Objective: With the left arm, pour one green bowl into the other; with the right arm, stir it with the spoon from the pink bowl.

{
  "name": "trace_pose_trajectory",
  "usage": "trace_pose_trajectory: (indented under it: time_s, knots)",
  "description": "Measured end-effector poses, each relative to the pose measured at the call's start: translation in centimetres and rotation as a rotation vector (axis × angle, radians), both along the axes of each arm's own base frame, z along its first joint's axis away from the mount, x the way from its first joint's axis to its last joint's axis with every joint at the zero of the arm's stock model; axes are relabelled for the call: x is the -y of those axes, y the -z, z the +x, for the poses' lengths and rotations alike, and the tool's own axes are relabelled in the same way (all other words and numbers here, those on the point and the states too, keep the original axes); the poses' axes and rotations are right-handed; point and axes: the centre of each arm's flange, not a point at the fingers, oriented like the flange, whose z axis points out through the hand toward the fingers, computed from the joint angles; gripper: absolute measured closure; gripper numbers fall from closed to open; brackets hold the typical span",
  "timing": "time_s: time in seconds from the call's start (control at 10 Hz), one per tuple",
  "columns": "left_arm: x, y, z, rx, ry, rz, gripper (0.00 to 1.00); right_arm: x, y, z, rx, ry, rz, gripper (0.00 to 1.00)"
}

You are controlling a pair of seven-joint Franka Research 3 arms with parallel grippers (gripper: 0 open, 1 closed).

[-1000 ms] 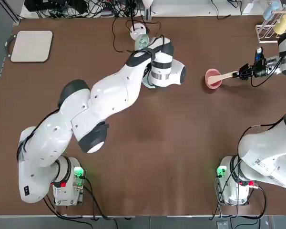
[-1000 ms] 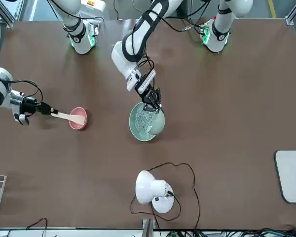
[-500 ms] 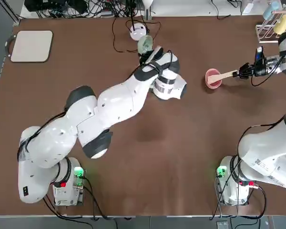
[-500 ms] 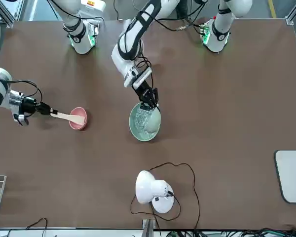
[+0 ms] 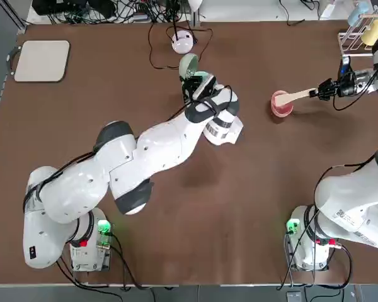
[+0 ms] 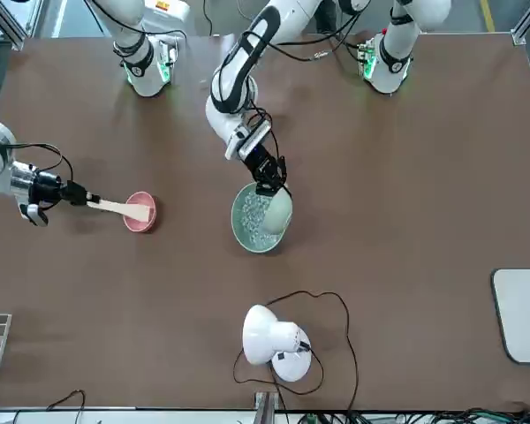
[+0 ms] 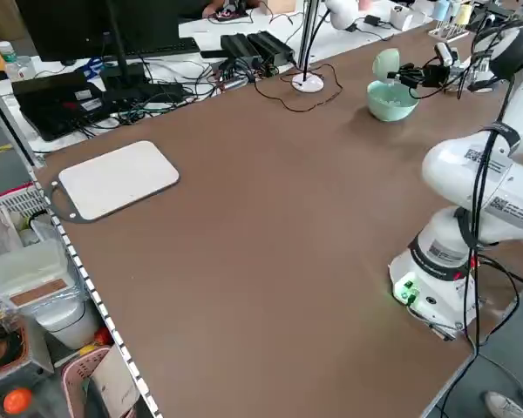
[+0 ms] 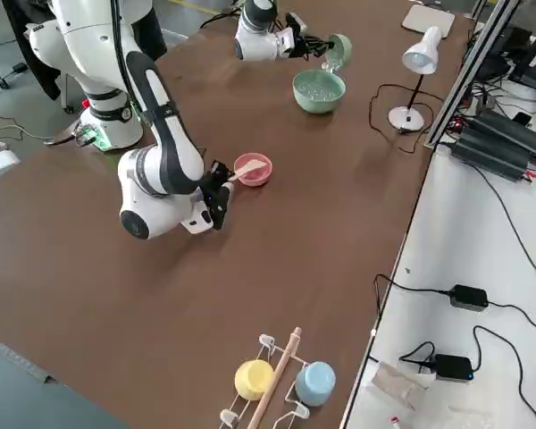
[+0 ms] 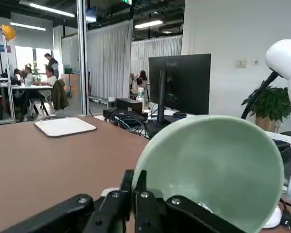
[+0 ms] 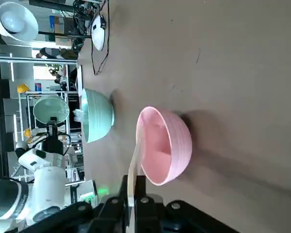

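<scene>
- My left claw [image 6: 271, 179] is pinching the rim of the small sage-green bowl [image 5: 189, 63], its fingers pressed together on the wall.
- I see that bowl tipped steeply on its side above the large mint-green bowl [image 6: 258, 218], with its mouth turned toward the big one.
- In the right side view, clear bits fall from the small sage-green bowl [image 8: 340, 48] toward the large mint-green bowl [image 8: 319, 90].
- The big bowl sits on the brown table [image 5: 239, 189] near the far middle, with glinting clear bits inside.
- My right claw [image 5: 324, 90] is clamped on the handle end of the wooden spoon [image 5: 298, 95], at the right edge of the table.
- The spoon's other end lies in the pink bowl [image 5: 280, 104], which rests on the table well apart from the green bowls.
- From the right wrist, I see the spoon [image 10: 134, 162] running over the pink bowl's [image 10: 165, 145] rim.
- A white desk lamp [image 6: 274, 340] with a black cord stands beyond the big bowl.
- A pale board [image 5: 42, 60] lies at the far left corner.
</scene>
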Motion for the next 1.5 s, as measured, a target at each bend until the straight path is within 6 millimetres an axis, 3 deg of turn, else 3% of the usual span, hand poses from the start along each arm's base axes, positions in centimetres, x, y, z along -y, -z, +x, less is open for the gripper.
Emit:
trace_pose_trajectory:
  time_s: [0.2,0.7,1.0,1.2,1.5]
  knots:
    - [0.4,0.4,-0.9,0.018,0.018,0.031,0.95,0.1,-2.1,0.6,-0.015,0.012,0.001,0.94]
    - [-0.1,0.0,-1.0,0.009,-0.017,0.093,0.95,-0.8,-10.1,2.4,-0.055,0.039,-0.035,0.94]
    - [-0.2,-0.1,-0.7,-0.004,-0.018,0.116,0.95,-5.9,-16.9,6.4,-0.177,0.011,-0.150,0.94]
    - [-0.2,-0.2,-0.7,-0.025,-0.020,0.139,0.95,-10.9,-19.9,8.7,-0.227,-0.010,-0.212,0.94]
    - [-0.1,-0.8,-1.4,-0.145,-0.092,0.059,0.95,-15.8,-23.5,11.1,-0.275,0.002,-0.287,0.94]
